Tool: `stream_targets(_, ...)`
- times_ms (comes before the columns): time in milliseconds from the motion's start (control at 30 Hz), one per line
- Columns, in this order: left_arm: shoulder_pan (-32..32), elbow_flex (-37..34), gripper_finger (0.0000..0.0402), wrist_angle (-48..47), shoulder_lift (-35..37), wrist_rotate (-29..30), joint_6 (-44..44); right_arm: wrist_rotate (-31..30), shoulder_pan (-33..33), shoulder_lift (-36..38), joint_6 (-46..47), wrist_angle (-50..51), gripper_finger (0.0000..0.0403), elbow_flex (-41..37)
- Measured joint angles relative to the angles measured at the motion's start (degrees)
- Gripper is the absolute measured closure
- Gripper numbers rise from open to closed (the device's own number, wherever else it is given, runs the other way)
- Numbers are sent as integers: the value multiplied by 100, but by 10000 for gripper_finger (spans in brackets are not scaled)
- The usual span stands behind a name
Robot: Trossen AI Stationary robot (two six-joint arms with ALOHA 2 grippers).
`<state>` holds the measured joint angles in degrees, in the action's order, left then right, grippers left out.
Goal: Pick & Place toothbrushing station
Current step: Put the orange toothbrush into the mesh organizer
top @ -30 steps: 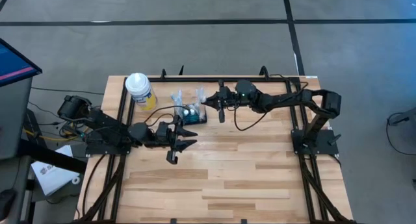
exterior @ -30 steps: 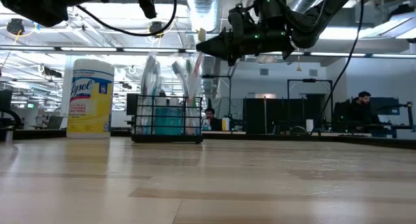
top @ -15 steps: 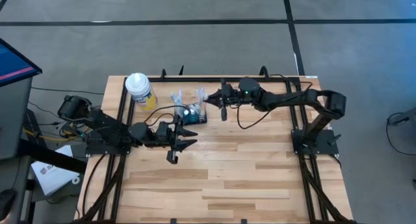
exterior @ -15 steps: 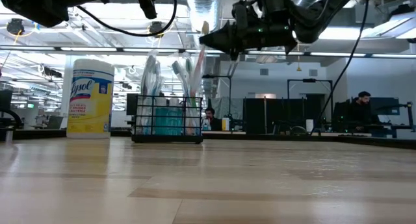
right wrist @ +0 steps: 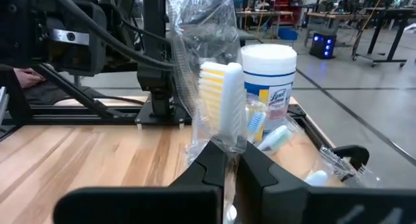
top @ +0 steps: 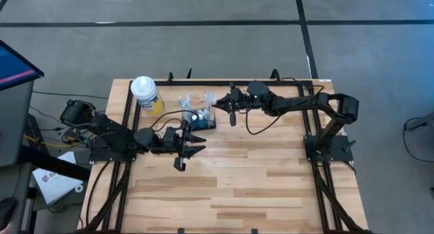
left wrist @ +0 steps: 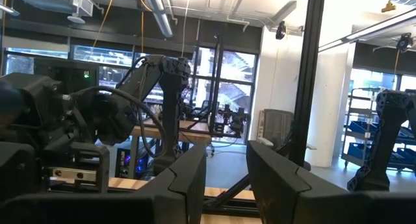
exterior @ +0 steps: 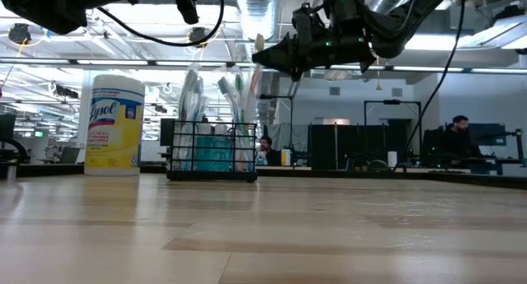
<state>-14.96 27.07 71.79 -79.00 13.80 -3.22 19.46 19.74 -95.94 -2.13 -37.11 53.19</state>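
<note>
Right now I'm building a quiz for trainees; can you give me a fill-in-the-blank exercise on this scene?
1. The right gripper is shut on a wrapped ____ with yellow bristles.
2. The black wire-mesh caddy stands beside a ____ canister with a white lid.
3. The left gripper waits over the ____ table.

Missing words: toothbrush; yellow; wooden

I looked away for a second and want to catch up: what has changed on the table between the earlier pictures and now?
The right gripper, jaws shut on a white plastic-wrapped toothbrush, drew slightly away from the small black wire-mesh caddy, rose, then dipped a little; the toothbrush came up with it. Unchanged: the left gripper waiting beside the caddy, the caddy itself, and the yellow canister with a white lid.
</note>
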Motion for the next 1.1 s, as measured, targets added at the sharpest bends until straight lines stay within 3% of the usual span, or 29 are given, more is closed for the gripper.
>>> stream_targets(700,0,0,295,0,0,15,0,-26,18,-5,-131,209,399,0)
stream_targets(1100,0,0,295,0,0,-7,-2,-17,-16,-731,65,-357,399,-4)
